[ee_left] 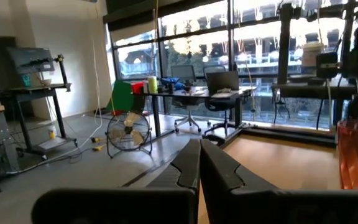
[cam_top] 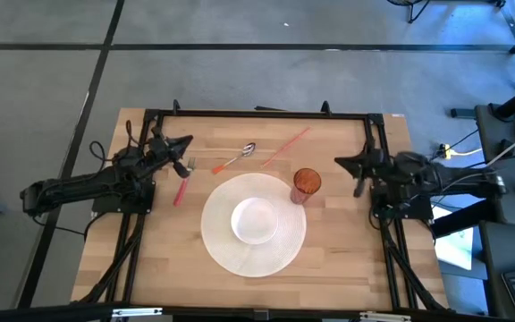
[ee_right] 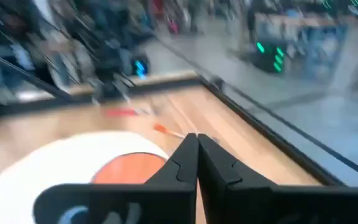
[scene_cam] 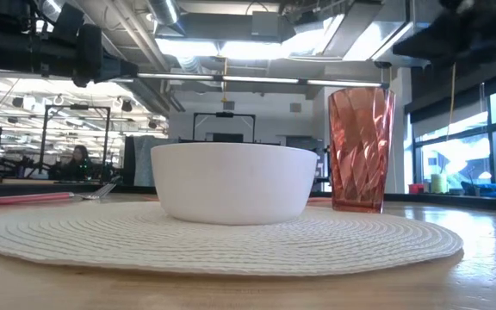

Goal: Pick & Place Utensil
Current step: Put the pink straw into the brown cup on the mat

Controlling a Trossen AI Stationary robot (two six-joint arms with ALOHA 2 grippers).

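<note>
A fork with a pink handle (cam_top: 181, 185) lies flat on the table left of the round white placemat (cam_top: 222, 255); it also shows in the low view as the fork (scene_cam: 46, 197). A spoon with an orange handle (cam_top: 234, 159) and a thin orange stick (cam_top: 284, 147) lie flat beyond the placemat. A white bowl (cam_top: 256, 220) stands on the placemat, and an orange tumbler (cam_top: 306, 185) stands at the mat's right far edge. My left gripper (cam_top: 186, 142) is shut and hovers just beyond the fork. My right gripper (cam_top: 340, 163) is shut, to the right of the tumbler.
A black frame (cam_top: 257, 114) runs along the table's far edge and down both sides. The bowl (scene_cam: 231, 182) and the tumbler (scene_cam: 360, 148) stand upright in the middle. Bare wood (cam_top: 168, 259) lies on the near left and near right of the placemat.
</note>
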